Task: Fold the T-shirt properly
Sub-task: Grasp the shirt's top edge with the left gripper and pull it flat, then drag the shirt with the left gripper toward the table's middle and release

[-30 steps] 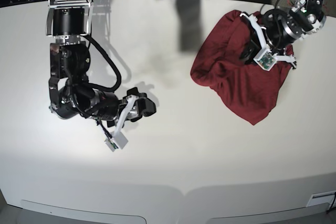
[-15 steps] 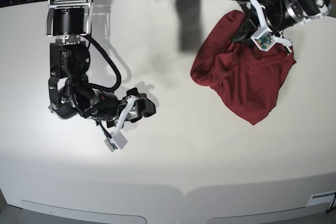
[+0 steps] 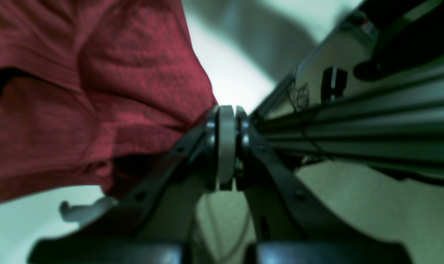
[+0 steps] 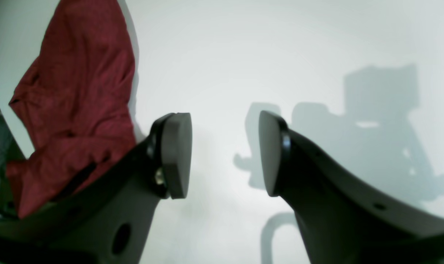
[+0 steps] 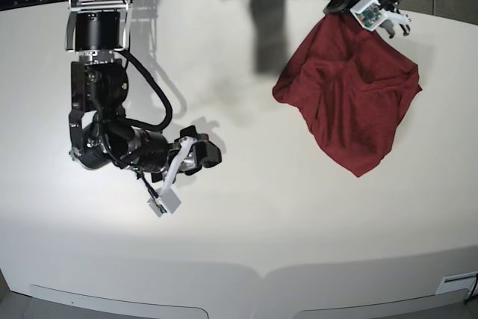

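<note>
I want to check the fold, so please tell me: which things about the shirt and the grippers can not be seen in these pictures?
- T-shirt: bunched in the base view, so its sleeves and collar are hidden in its own folds.
- Left gripper: the blurred left wrist view shows the jaws together, but not whether cloth is pinched; the base view cuts it at the top edge.
- Right gripper: open, empty; nothing hidden.

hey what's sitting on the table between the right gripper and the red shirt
Nothing. In the base view, only bare white table with shadows lies between the right gripper and the T-shirt.
</note>
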Tool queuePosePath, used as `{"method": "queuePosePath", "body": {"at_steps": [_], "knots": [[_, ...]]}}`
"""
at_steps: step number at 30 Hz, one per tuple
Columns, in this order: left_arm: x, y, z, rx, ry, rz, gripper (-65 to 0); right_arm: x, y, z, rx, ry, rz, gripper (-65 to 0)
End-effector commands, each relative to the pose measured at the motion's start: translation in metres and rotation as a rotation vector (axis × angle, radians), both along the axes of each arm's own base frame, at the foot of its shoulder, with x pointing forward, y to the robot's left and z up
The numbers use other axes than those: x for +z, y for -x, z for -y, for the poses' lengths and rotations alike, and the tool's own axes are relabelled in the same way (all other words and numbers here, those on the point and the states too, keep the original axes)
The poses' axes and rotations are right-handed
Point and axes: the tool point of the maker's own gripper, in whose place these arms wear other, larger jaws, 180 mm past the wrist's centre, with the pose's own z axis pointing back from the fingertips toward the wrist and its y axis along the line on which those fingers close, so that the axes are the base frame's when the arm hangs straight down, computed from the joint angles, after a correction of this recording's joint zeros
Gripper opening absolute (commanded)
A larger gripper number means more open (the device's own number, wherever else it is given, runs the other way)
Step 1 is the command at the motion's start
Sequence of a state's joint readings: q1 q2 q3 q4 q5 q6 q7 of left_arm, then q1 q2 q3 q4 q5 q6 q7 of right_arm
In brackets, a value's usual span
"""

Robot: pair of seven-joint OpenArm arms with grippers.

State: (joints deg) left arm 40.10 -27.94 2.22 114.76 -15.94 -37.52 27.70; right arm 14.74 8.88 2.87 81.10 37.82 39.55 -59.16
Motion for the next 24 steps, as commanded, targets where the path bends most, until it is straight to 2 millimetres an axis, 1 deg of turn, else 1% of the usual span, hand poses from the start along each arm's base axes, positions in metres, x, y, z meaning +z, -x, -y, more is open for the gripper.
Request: {"method": "queuePosePath", "body": {"at_steps": [1, 6, 8, 11, 14, 16, 21, 24], "knots": [[0.005, 0.001, 0.000, -0.010, 0.005, 0.006, -65.0, 0.020, -0.012, -0.003, 0.001, -0.032, 0.065, -35.3], [-0.014, 0.017, -0.015, -0.037, -0.121, -0.095, -65.0, 0.020, -0.012, -0.003, 0.001, -0.033, 0.065, -35.3], [-0.019, 0.018, -0.023, -0.042, -0.176, -0.099, -65.0, 0.020, -0.012, -0.003, 0.000, -0.034, 0.066, -35.3], [-0.021, 0.002, -0.039, 0.070, -0.237, -0.059, -65.0, 0.021, -0.013, -0.003, -0.002, -0.036, 0.070, -35.3], [-0.021, -0.015, -0.062, 0.163, -0.342, 0.020, -65.0, 0.021, -0.013, -0.003, -0.002, -0.037, 0.070, -35.3], [-0.023, -0.020, -0.075, 0.206, -0.408, 0.039, -65.0, 0.021, -0.013, -0.003, -0.002, -0.037, 0.070, -35.3], [-0.035, -0.002, -0.094, 0.210, -0.523, -0.074, -65.0, 0.022, -0.013, -0.004, -0.001, -0.042, 0.071, -35.3], [-0.036, 0.002, -0.097, 0.209, -0.542, -0.092, -65.0, 0.022, -0.013, -0.003, -0.002, -0.042, 0.071, -35.3]]}}
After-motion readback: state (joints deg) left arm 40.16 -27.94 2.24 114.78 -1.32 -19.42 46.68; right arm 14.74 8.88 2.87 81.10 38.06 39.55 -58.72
